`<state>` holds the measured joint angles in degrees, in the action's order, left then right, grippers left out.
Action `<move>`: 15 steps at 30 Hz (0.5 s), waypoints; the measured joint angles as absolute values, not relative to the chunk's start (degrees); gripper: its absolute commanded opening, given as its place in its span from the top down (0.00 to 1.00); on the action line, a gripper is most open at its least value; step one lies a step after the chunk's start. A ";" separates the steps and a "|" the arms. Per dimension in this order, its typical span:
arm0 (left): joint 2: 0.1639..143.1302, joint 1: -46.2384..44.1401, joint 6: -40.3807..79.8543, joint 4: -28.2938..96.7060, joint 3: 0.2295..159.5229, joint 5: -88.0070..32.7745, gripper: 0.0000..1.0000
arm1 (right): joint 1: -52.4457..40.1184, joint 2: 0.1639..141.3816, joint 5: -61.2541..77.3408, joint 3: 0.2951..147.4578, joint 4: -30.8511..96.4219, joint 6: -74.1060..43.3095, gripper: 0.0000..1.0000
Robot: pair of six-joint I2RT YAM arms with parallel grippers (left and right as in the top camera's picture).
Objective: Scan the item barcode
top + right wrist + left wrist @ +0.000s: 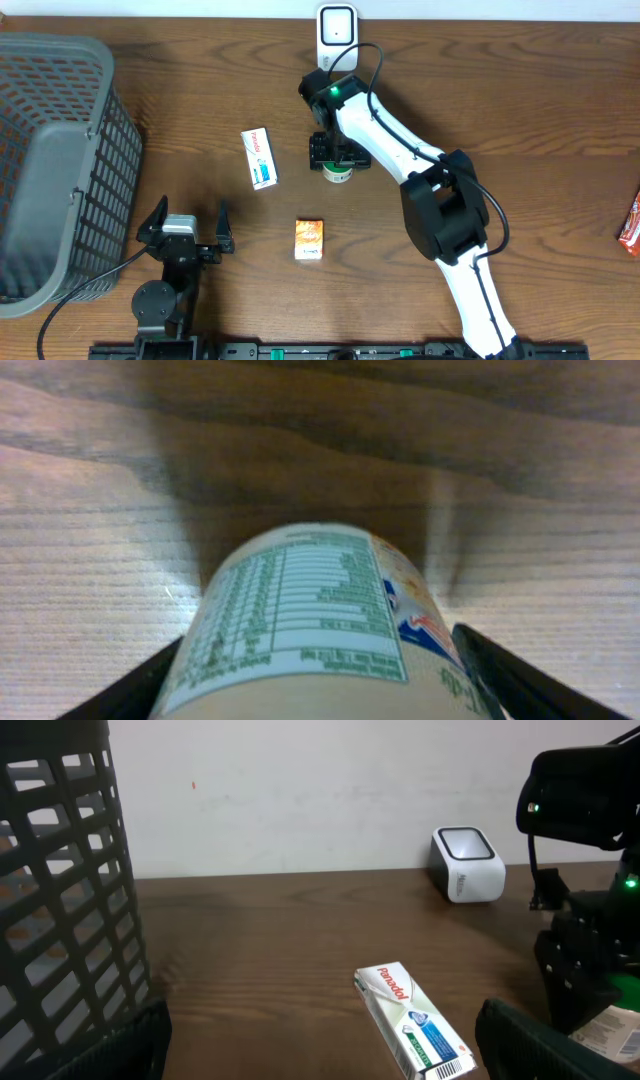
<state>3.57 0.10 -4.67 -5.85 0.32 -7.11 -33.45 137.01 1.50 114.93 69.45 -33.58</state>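
Bottle (300, 610): small, probably light, stiff, smooth label maybe slippery; best taken across round sides. Right gripper (337, 158) astride it, clamping unclear; left gripper (190, 220) wide apart, empty.

One basket (115, 150), one scanner (337, 27), two boxes (259, 158) (309, 240), one bottle (310, 620), one packet (630, 225).

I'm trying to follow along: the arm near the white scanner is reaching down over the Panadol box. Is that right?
Not quite. The right gripper straddles a small labelled bottle, not the Panadol box, which lies apart to one side. The overhead view shows this.
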 measured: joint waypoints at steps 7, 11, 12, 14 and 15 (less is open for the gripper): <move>3.57 0.10 -4.67 -5.82 0.32 -7.14 0.04 | -33.47 136.42 1.50 113.82 68.79 -34.11 0.37; 3.57 0.10 -4.67 -5.82 0.32 -7.11 0.04 | -33.47 136.40 1.50 113.82 68.71 -34.11 0.43; 3.57 0.10 -4.67 -5.82 0.32 -7.14 0.04 | -33.47 136.40 1.50 113.82 68.73 -34.11 0.44; 3.57 0.10 -4.67 -5.82 0.32 -7.11 0.04 | -33.47 136.40 1.56 113.82 69.10 -34.09 0.45; 3.57 0.10 -4.67 -5.82 0.32 -7.11 0.04 | -33.47 136.40 1.65 113.84 69.47 -34.09 0.47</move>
<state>3.57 0.10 -4.67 -5.82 0.32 -7.11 -33.47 136.40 1.65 113.84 69.47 -34.09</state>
